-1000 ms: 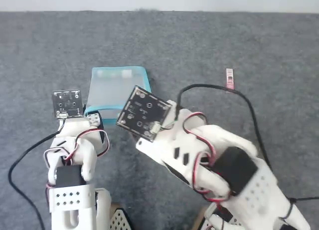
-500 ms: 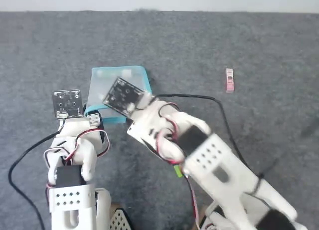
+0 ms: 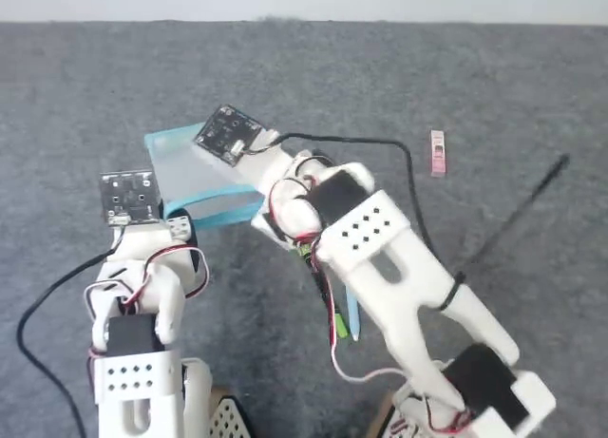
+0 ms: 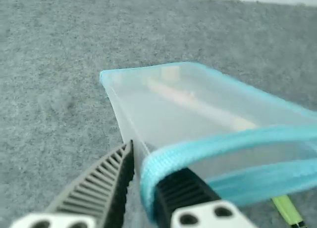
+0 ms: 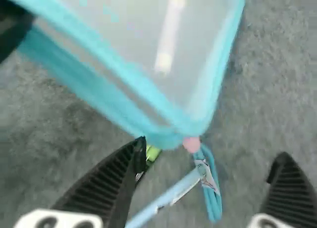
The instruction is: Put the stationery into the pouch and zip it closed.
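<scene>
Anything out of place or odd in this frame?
Yes. A green pen and a light blue pen lie loose outside the pouch, and a small pink item sits far off alone.

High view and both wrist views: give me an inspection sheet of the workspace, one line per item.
Surface: grey carpet-like table cover.
Job's things: translucent pouch with teal zip trim, pale stick-shaped item inside; light blue pen and green pen outside on the cover, under the right arm; small pink rectangular item lying apart.
Clutter: nothing seen.
Grippers: left gripper shut on the pouch's zip edge; right gripper open, by the pinkish zip pull.
Cables: black cable beside the left arm; another black cable along the right arm.
Surroundings: pale wall strip.
</scene>
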